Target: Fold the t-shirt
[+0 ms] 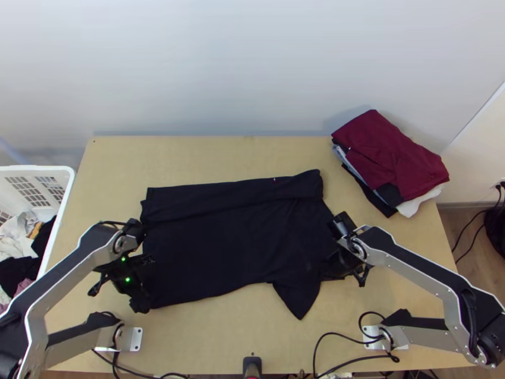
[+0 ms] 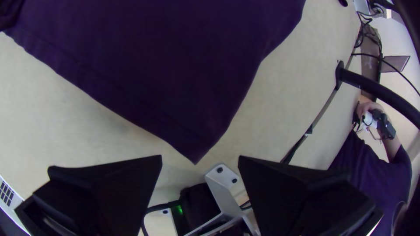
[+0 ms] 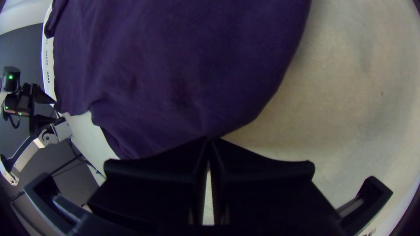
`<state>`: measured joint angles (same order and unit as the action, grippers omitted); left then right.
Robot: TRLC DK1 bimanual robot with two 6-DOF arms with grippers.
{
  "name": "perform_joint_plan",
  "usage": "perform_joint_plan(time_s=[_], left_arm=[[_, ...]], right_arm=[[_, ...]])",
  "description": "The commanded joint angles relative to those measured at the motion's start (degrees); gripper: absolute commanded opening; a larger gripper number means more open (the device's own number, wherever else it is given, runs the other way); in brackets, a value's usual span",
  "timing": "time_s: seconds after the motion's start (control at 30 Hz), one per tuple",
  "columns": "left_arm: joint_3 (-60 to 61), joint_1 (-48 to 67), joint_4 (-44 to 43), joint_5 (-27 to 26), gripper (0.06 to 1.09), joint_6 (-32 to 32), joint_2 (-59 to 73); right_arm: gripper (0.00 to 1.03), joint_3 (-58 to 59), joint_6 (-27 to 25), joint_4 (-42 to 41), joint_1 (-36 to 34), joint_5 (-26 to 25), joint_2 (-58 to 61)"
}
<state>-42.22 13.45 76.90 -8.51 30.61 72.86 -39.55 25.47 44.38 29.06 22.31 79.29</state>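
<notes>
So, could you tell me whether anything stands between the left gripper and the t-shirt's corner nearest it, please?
Nothing visible does: the left gripper is open, and the dark t-shirt's corner points toward the gap between its fingers.

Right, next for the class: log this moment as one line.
dark t-shirt: spread, far side folded over | left gripper: open, near-left corner | right gripper: shut, right edge, hold unclear

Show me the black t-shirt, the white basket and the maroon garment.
Black t-shirt (image 1: pixel 233 243): top view, middle of its body.
White basket (image 1: pixel 38 168): top view, its far rim.
Maroon garment (image 1: pixel 394 155): top view, its upper face.
</notes>
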Motion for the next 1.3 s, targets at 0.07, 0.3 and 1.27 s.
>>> perform_joint_plan(time_s=[0.07, 0.3, 1.27], left_arm=[[1.44, 0.26, -1.58, -1.86, 0.66, -0.11, 2.99], [2.84, -0.01, -4.83, -5.99, 0.1, 1.91, 1.67], [-9.38, -21.54, -4.83, -9.86, 0.1, 12.02, -1.14]], right_arm=[[0.03, 1.93, -0.16, 0.18, -0.67, -0.42, -2.03], [0.03, 1.93, -0.25, 0.88, -1.02, -0.42, -2.65], [0.03, -16.88, -10.62, 15.65, -7.79, -0.16, -4.58]])
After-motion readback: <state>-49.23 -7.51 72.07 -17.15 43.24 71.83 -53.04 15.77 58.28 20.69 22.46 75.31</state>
